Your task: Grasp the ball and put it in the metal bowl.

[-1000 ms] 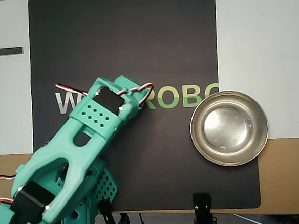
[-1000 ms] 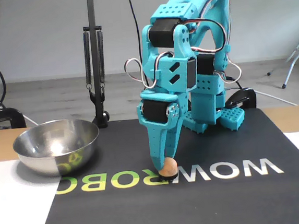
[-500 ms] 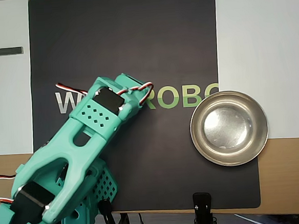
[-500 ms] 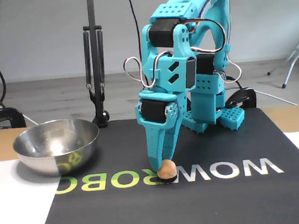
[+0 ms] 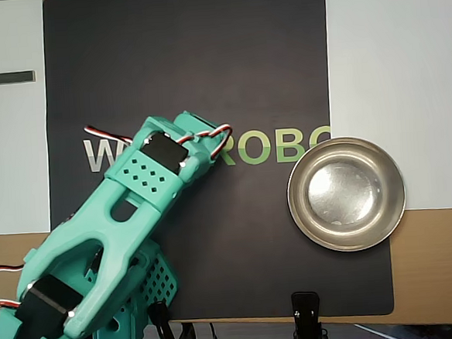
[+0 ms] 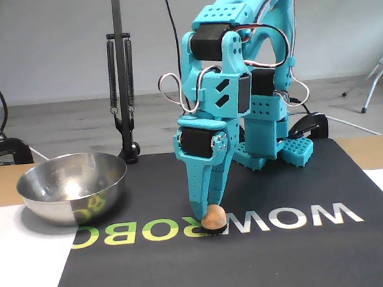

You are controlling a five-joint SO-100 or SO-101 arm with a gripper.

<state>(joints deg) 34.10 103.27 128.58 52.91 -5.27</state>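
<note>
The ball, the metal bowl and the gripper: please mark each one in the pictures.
ball [image 6: 214, 216], fixed view, its orange front.
metal bowl [image 5: 397, 213], overhead view, its rim.
gripper [image 6: 209, 211], fixed view, between the fingertips.

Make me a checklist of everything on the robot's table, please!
Surface: black mat printed WOWROBO, on a white and wood table.
Job's things: ball on the mat under the gripper tips; hidden by the arm in the overhead view. Metal bowl empty, on the mat's edge.
Clutter: small dark stick on the white area.
Grippers: gripper pointing down at the ball; grip cannot be told.
Cables: servo wires looped at the wrist.
Surroundings: black lamp stand, grey wall.
</note>
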